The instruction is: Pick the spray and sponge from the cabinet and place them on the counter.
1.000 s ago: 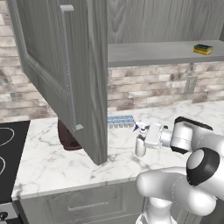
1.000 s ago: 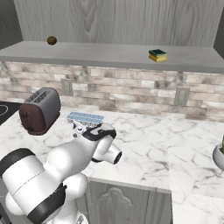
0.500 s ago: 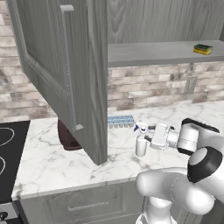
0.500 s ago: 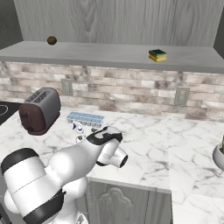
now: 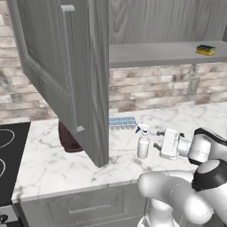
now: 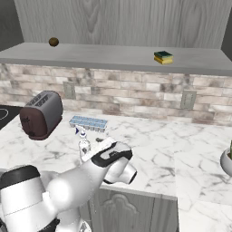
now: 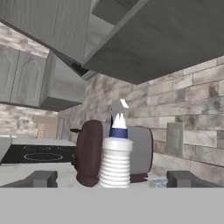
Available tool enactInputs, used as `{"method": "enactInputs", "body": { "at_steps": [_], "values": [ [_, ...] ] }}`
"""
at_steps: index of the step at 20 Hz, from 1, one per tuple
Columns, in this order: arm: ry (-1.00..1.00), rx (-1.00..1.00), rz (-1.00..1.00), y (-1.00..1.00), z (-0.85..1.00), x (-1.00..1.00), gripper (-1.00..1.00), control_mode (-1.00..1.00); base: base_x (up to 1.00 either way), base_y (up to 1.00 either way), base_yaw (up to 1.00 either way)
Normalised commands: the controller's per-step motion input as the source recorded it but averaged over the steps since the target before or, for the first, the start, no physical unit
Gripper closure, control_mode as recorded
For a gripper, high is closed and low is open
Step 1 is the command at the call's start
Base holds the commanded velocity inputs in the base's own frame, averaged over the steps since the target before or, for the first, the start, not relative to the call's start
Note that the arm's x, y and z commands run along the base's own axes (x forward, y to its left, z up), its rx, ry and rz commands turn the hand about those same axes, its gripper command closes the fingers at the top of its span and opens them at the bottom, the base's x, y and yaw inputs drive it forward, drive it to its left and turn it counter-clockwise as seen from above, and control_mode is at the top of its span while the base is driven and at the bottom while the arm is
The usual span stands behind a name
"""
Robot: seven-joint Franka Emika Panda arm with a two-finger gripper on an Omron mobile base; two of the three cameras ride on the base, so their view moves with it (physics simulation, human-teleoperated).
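The spray (image 5: pixel 142 145) stands upright on the white marble counter (image 5: pixel 48 164), in front of the pale blue ice-cube tray. My gripper (image 5: pixel 155 144) is just to its right, open and apart from the bottle. In the hand view the spray (image 7: pixel 116 157) stands ahead between the two spread fingertips (image 7: pixel 41 178), and nothing is held. The yellow and green sponge (image 5: pixel 205 49) lies on the cabinet shelf (image 5: pixel 150 54) at the far right. From the right base view the spray (image 6: pixel 84 144) is at the hand's left and the sponge (image 6: pixel 163 57) lies on the shelf above.
The open cabinet door (image 5: pixel 66 75) hangs over the counter's left part. A dark red toaster (image 6: pixel 41 114) stands behind it, beside the ice-cube tray (image 6: pixel 88 122). The black stovetop (image 5: pixel 9 150) is at far left. A small brown ball (image 6: pixel 53 42) lies on the shelf.
My hand has drawn back to the right, away from the spray. The bottle stays standing on the counter, and the sponge has not moved.
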Motion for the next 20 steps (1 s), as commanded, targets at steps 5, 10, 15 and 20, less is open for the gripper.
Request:
{"method": "enactInputs", "body": {
  "at_steps": [5,10,15,20],
  "values": [
    [0.00,0.00,-0.04,-0.28,0.37,-0.14,-1.00,-1.00,0.00,0.00,0.00],
    [0.00,0.00,-0.02,-0.56,0.59,-0.15,-1.00,-1.00,0.00,0.00,0.00],
    [0.18,0.02,-0.04,-0.48,0.56,-0.20,-1.00,-1.00,0.00,0.00,0.00],
    [0.26,0.02,-0.04,-0.41,0.61,-0.24,-1.00,-1.00,0.00,0.00,0.00]
  ]
}}
